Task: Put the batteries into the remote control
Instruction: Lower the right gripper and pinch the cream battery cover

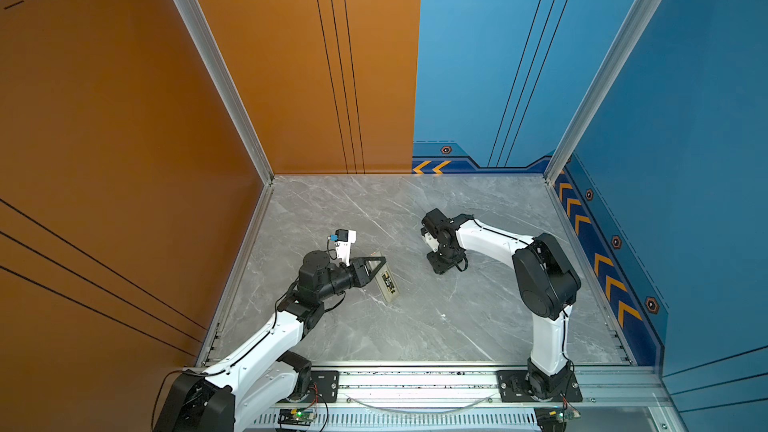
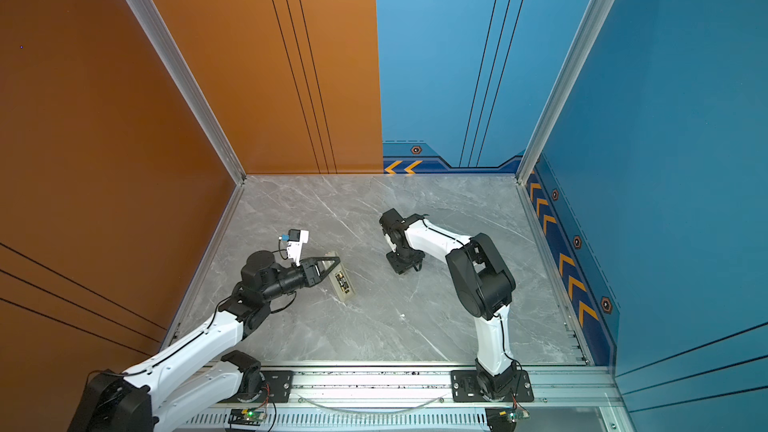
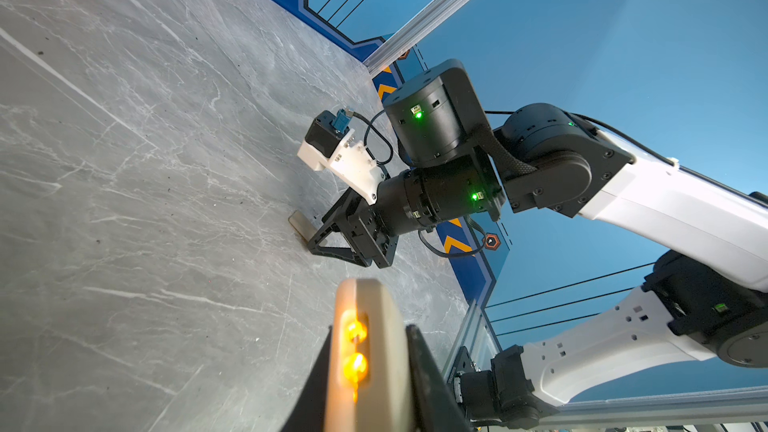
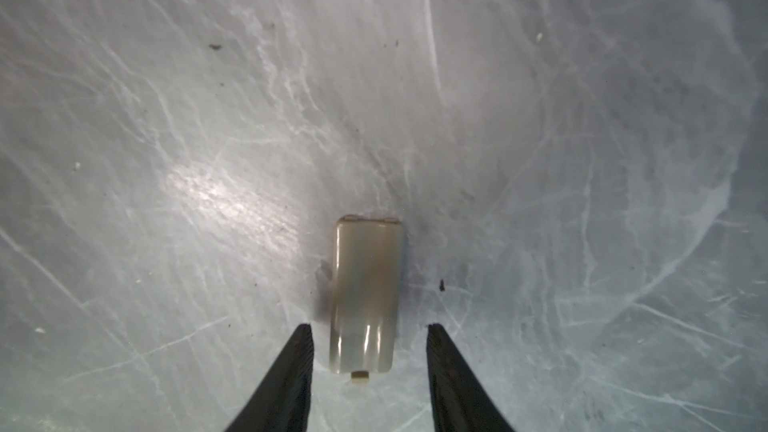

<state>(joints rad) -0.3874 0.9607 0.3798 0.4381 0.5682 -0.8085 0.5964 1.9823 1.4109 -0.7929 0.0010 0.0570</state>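
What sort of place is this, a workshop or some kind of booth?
Probably a robot test booth in a lab: a left arm and a right arm bolted to an aluminium rail, a marble-look tabletop, and an orange wall panel and blue wall panel closing it in.

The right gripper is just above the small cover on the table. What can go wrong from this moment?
1. The cover lies thin and flat on the smooth table. The right gripper, its jaws open on either side of it, may slip off it or push it away when closing.
2. The left gripper holds the remote control with the batteries uncovered; a jolt could loosen them.
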